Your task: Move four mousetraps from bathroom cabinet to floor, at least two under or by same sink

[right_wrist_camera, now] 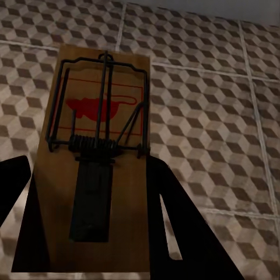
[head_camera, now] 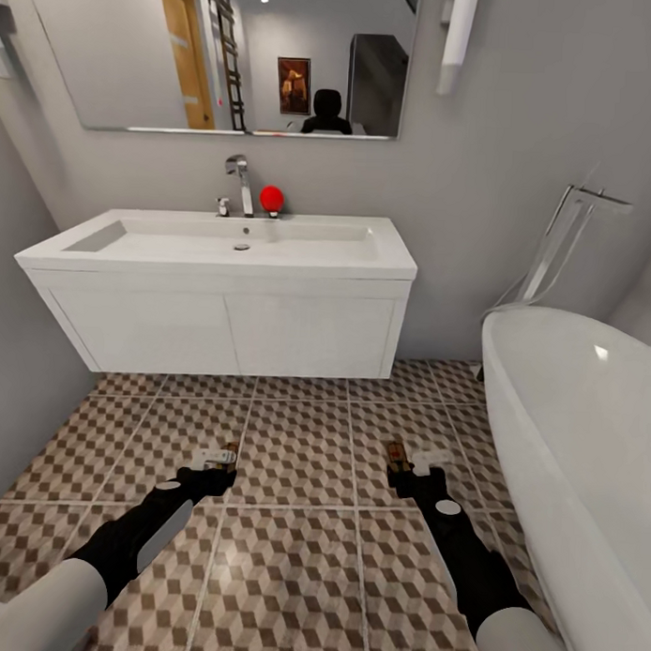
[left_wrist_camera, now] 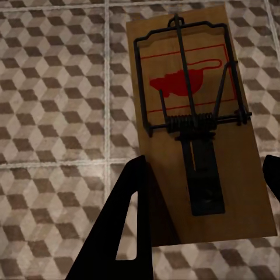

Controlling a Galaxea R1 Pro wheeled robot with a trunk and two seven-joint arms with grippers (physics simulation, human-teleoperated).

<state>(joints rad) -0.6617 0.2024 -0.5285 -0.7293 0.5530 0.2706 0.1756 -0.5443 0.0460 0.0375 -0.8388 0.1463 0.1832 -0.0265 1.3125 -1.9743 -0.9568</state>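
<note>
Tan wooden mousetraps held in both black grippers above the cube-patterned brown, beige and white tiled bathroom floor (head_camera: 299, 550).

Left gripper (left_wrist_camera: 201, 192) clamped on one flat tan board mousetrap (left_wrist_camera: 195, 116) with dark wire and red mouse print; right gripper (right_wrist_camera: 87, 210) likewise closed on another mousetrap (right_wrist_camera: 96, 157). Facing the wide white wall-hung rectangular sink (head_camera: 224, 266), beside a rounded white bathtub (head_camera: 575, 437).

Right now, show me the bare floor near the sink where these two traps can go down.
The widest bare stretch of bathroom floor lies between the left tool and the right tool, running forward to the bathroom sink. Each tool grips a mousetrap. It is tight beside the right tool, where the bathtub crowds in.
</note>
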